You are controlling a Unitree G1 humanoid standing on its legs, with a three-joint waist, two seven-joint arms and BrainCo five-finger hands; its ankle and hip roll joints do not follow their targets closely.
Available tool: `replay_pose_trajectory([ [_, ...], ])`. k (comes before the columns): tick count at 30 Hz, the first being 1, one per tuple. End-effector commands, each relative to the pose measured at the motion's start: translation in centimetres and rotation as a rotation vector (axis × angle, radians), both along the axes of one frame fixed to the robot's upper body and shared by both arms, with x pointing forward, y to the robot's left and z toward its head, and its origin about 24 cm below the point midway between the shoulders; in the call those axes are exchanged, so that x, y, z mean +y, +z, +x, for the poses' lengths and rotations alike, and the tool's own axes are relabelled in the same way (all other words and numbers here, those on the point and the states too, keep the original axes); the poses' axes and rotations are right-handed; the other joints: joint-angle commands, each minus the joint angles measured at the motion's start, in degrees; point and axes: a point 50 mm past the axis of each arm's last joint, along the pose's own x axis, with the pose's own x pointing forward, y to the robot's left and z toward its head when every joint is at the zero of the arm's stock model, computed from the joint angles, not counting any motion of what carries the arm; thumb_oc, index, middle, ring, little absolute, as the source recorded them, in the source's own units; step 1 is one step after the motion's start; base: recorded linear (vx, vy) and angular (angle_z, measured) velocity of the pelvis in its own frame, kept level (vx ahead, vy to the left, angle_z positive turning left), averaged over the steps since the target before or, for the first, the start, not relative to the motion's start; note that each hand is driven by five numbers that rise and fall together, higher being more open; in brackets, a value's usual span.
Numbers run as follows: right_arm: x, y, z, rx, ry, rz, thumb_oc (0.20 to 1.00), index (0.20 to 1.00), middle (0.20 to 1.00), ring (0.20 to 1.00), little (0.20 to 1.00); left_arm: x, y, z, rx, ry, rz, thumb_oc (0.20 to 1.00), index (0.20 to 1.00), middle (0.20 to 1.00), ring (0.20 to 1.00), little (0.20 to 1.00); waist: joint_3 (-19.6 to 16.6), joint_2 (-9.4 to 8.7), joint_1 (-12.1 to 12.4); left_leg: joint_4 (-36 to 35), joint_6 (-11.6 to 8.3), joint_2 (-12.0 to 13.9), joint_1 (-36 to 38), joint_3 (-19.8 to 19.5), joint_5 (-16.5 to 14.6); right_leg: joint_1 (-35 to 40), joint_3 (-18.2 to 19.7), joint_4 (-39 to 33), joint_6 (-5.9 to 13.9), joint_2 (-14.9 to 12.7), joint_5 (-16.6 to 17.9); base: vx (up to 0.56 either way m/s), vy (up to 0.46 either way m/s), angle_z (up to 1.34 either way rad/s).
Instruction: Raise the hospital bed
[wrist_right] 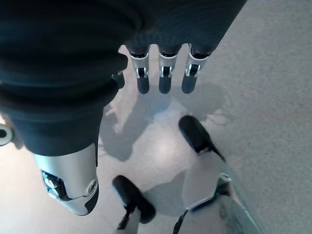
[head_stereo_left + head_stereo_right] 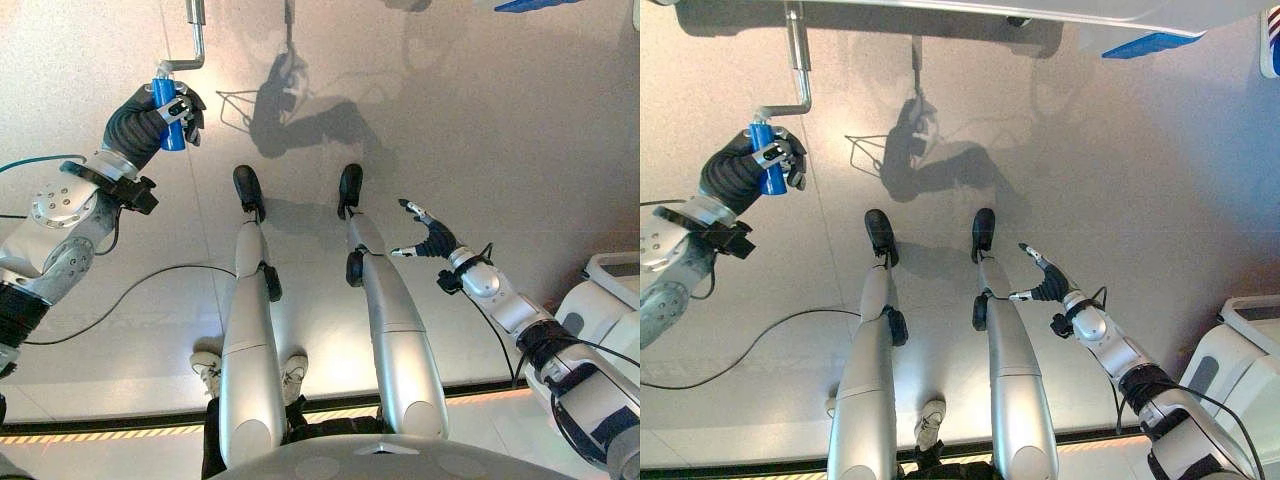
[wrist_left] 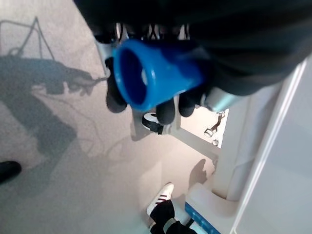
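The left hand (image 2: 168, 112) has its fingers (image 3: 115, 92) curled tight around the blue plastic cylindrical grip (image 2: 168, 120) of the bed's silver metal crank handle (image 2: 795, 70). In the head views the grip's long axis runs away from the robot toward the bed, roughly parallel with the crank's long shaft. From the grip's far end a short silver arm bends sideways toward the robot's right, then turns into the straight shaft that leads to the underside of the pale grey hospital bed frame (image 2: 1060, 18) along the far edge. In the left wrist view the grip's open, hollow end (image 3: 131, 75) faces the camera, with the dark fingertips wrapped below it.

The right hand (image 2: 432, 238) hangs free over the light grey floor (image 2: 480, 130), well apart from the crank, its fingers (image 1: 164, 80) straight, slightly spread and holding nothing.

A person's white sneaker (image 3: 161, 199) stands on the floor near the bed's white base (image 3: 214, 204).
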Motion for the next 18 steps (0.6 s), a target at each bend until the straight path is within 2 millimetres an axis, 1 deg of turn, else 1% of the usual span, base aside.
replay_pose_trajectory([
  [1, -1.8, -0.8, -1.7, 0.009, -0.010, -0.030, 1.000, 1.000, 1.000, 1.000, 1.000, 0.1, -1.3, -1.4, -0.062, 0.001, 0.040, 0.200, 0.200, 0.200, 0.200, 0.200, 0.04, 1.04, 1.31, 4.62, 1.06, -3.57, 4.86, 0.90, -8.97, 2.28, 1.25, -3.51, 6.91, 1.07, 4.50, 0.00, 0.000, 0.00],
  [4, -1.8, -0.5, -1.6, 0.000, -0.009, -0.029, 1.000, 1.000, 1.000, 1.000, 1.000, 1.2, -1.9, -0.5, -0.057, 0.088, 0.015, 0.200, 0.200, 0.200, 0.200, 0.200, 0.04, 0.88, 1.25, 4.68, 1.10, -3.55, 4.69, 0.82, -8.99, 2.23, 1.23, -3.41, 6.94, 1.04, 4.46, 0.00, 0.000, 0.00],
  [6, -1.7, -0.3, -1.5, -0.011, -0.009, -0.028, 1.000, 1.000, 1.000, 1.000, 1.000, 1.7, -1.7, 0.3, -0.065, 0.134, 0.023, 0.200, 0.200, 0.200, 0.200, 0.200, 0.04, 0.66, 1.12, 4.79, 1.09, -3.50, 4.49, 0.85, -9.00, 2.22, 1.25, -3.51, 6.95, 1.02, 4.52, 0.00, 0.000, 0.00],
  [7, -1.6, 0.0, -1.3, -0.024, -0.005, -0.023, 1.000, 1.000, 1.000, 1.000, 1.000, 2.2, -1.9, 0.9, -0.058, 0.176, 0.016, 0.200, 0.200, 0.200, 0.200, 0.200, 0.04, 0.44, 0.90, 4.74, 1.07, -3.43, 4.39, 0.86, -9.00, 2.02, 1.24, -3.58, 7.00, 1.04, 4.56, 0.00, 0.000, 0.00],
  [8, -1.6, 0.0, -1.3, -0.024, -0.005, -0.023, 1.000, 1.000, 1.000, 1.000, 1.000, 2.2, -1.9, 0.9, -0.058, 0.175, 0.016, 0.200, 0.200, 0.200, 0.200, 0.200, 0.04, 0.44, 0.91, 4.74, 1.07, -3.43, 4.39, 0.86, -9.00, 2.02, 1.24, -3.59, 7.00, 1.05, 4.56, 0.00, 0.000, 0.00],
  [11, -1.4, 0.4, -1.1, -0.038, -0.003, -0.010, 1.000, 1.000, 1.000, 1.000, 1.000, 2.9, -1.8, 2.0, -0.060, 0.241, -0.011, 0.200, 0.200, 0.200, 0.200, 0.200, 0.04, -0.02, 0.56, 4.63, 1.07, -3.39, 4.28, 0.86, -8.98, 2.00, 1.27, -3.71, 7.04, 1.02, 4.56, 0.00, 0.000, 0.00],
  [13, -1.2, 0.6, -1.0, -0.046, 0.002, -0.008, 1.000, 1.000, 1.000, 1.000, 1.000, 2.9, -1.4, 2.8, -0.066, 0.263, -0.022, 0.200, 0.200, 0.200, 0.200, 0.200, 0.04, -0.36, 0.28, 4.59, 1.09, -3.33, 4.06, 0.81, -9.06, 1.82, 1.32, -3.77, 7.04, 1.08, 4.55, 0.00, 0.000, 0.00],
  [18, -0.9, 0.7, -0.8, -0.052, 0.005, -0.003, 1.000, 1.000, 1.000, 1.000, 1.000, 4.0, -2.0, 4.2, -0.024, 0.371, -0.059, 0.200, 0.200, 0.200, 0.200, 0.200, 0.06, -1.06, -0.47, 5.48, 1.23, -3.20, 3.23, 0.90, -9.67, 1.09, 1.58, -3.52, 7.05, 1.16, 4.61, 0.00, 0.007, 0.00],
])
